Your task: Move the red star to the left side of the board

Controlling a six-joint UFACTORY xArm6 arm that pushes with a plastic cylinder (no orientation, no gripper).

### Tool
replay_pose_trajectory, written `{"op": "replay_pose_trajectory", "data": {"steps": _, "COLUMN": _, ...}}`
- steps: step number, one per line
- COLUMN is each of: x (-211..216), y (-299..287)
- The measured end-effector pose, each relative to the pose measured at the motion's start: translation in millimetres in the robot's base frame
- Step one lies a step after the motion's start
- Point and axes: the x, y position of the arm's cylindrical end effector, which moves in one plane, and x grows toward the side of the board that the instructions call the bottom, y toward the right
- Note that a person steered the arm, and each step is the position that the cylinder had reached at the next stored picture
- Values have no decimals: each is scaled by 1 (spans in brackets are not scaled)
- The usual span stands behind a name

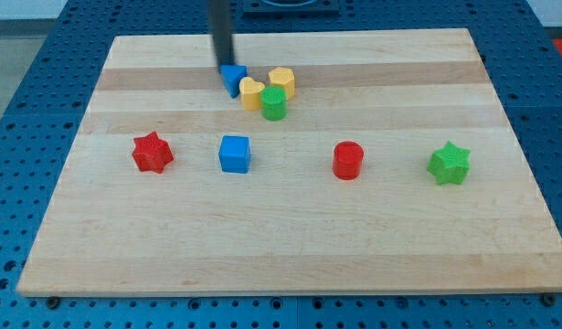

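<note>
Rod end, my tip (223, 66), down near the board's (372, 247) top edge, left of centre, bare and holding nothing, touching or nearly touching the upper left of a blue triangular block (232, 79) in a tight cluster with a yellow heart-like block (251, 93), a yellow hexagonal block (281, 81) and a green cylinder (274, 104). Red star (153, 153) well apart from that cluster, lying toward the left edge at mid height. To its right, along the same row: blue cube (235, 153), red cylinder (348, 160), and green star (449, 164) near the right edge.

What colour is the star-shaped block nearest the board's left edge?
Red. The red star shows clearly in the camera view, left of the blue cube.
</note>
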Motion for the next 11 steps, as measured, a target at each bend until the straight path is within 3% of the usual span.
{"op": "replay_pose_trajectory", "data": {"steps": 1, "x": -1, "y": -121}}
{"op": "replay_pose_trajectory", "data": {"steps": 2, "x": 9, "y": -161}}
{"op": "replay_pose_trajectory", "data": {"steps": 6, "x": 25, "y": -161}}
{"op": "replay_pose_trajectory", "data": {"steps": 8, "x": 189, "y": -100}}
{"op": "replay_pose_trajectory", "data": {"steps": 9, "x": 225, "y": -47}}
{"op": "replay_pose_trajectory", "data": {"steps": 10, "x": 215, "y": -1}}
{"op": "replay_pose_trajectory", "data": {"steps": 11, "x": 191, "y": -26}}
